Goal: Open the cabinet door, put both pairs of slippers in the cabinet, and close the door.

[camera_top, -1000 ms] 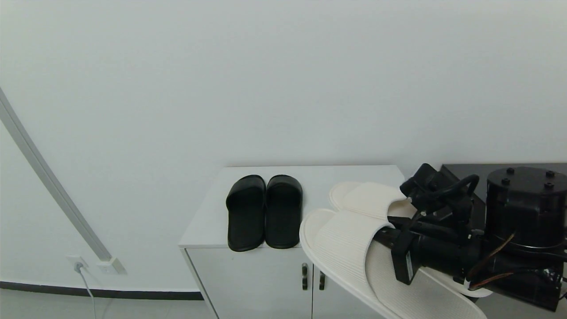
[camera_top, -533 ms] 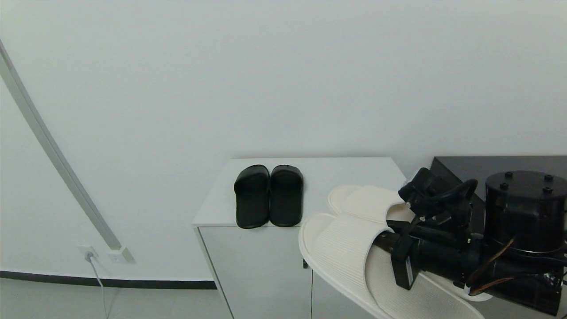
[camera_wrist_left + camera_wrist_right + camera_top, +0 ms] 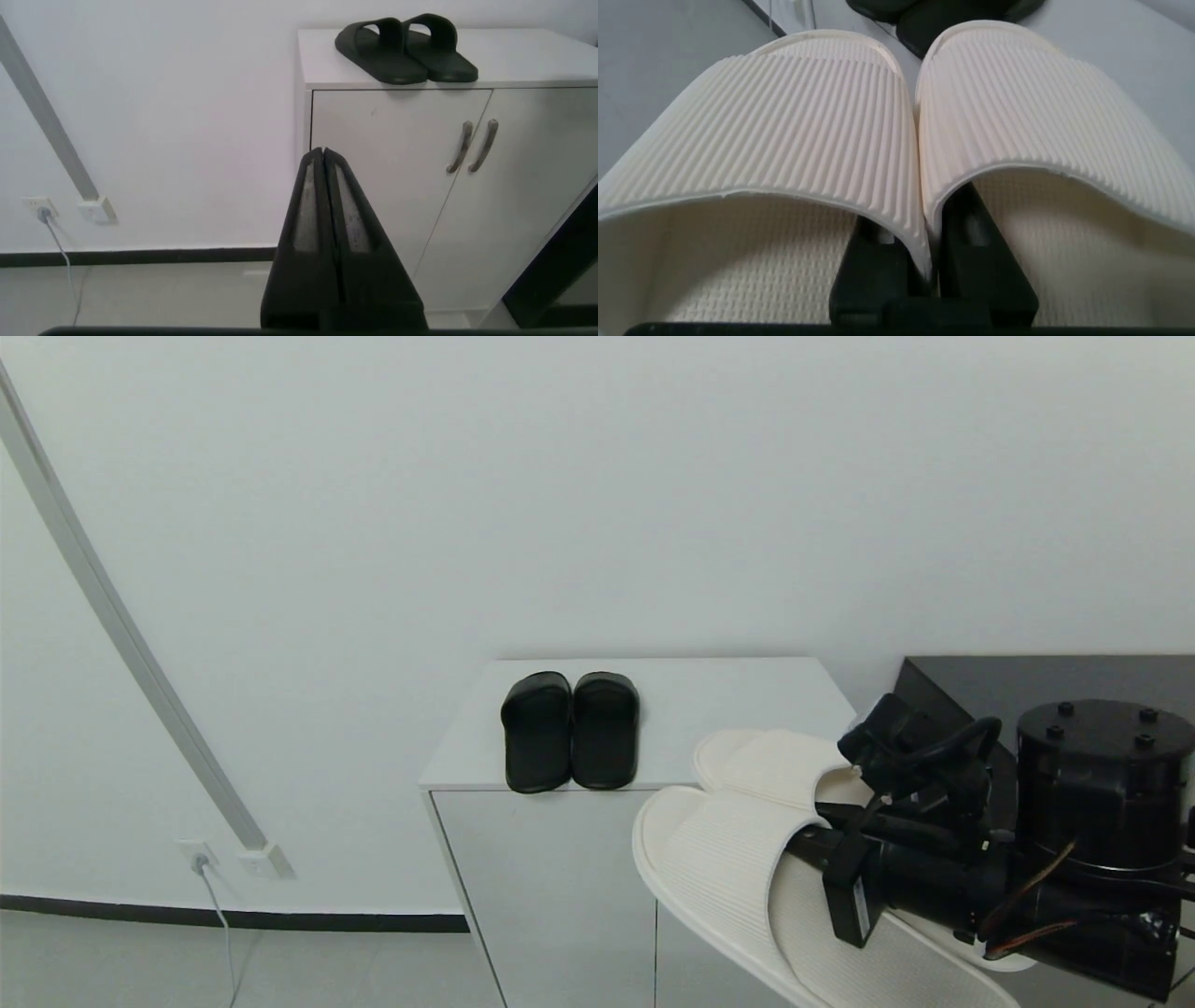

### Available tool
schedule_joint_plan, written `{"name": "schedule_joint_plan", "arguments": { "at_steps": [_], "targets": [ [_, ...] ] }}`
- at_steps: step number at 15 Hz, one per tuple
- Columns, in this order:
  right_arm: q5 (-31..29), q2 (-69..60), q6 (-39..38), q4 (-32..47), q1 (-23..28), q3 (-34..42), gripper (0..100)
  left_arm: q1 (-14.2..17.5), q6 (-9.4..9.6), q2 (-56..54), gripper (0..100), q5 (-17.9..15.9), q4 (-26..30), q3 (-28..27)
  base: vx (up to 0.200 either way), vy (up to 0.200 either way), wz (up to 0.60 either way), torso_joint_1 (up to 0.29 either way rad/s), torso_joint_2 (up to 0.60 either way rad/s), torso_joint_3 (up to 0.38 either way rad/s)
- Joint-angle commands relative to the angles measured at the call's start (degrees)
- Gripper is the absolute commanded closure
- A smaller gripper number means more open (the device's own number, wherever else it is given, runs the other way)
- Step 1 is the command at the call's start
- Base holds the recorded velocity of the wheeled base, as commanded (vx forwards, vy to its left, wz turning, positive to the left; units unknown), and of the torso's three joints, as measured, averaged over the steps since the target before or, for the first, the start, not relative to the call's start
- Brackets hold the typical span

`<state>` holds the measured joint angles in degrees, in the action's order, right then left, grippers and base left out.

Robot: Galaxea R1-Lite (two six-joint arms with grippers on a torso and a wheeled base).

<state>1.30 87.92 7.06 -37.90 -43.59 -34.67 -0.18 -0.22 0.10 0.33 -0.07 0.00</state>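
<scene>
white slippers (image 3: 738, 859): near one's heel cut off by the head view's bottom edge; the far one is partly behind the right arm (image 3: 934, 882).
right gripper (image 3: 923, 280): fingertips buried under the slipper straps, tips unseen.
cabinet (image 3: 551, 859): lower part cut off at the bottom edge; front right corner behind the white slippers.
door handles (image 3: 458, 147): covered by the white slippers in the head view.
dark table (image 3: 1027, 677): runs off the right edge; near edge behind the arm.

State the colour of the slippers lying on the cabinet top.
Plain matte black slide slippers; clearest in the left wrist view.
</scene>
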Motion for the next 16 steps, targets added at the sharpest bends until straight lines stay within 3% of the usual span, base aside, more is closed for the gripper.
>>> {"name": "schedule_joint_plan", "arguments": {
  "at_steps": [1,16],
  "targets": [
    [0.0,0.4,0.1,0.0,0.1,0.1,100,0.0,-0.04,0.1,100,0.0,0.0,0.0,0.000,0.000,0.00,0.000,0.00,0.000],
    [0.0,0.9,0.1,0.0,0.1,0.9,100,0.0,-0.13,0.0,100,0.2,0.0,0.0,0.000,0.000,0.00,-0.018,0.04,0.022]
  ]
}}
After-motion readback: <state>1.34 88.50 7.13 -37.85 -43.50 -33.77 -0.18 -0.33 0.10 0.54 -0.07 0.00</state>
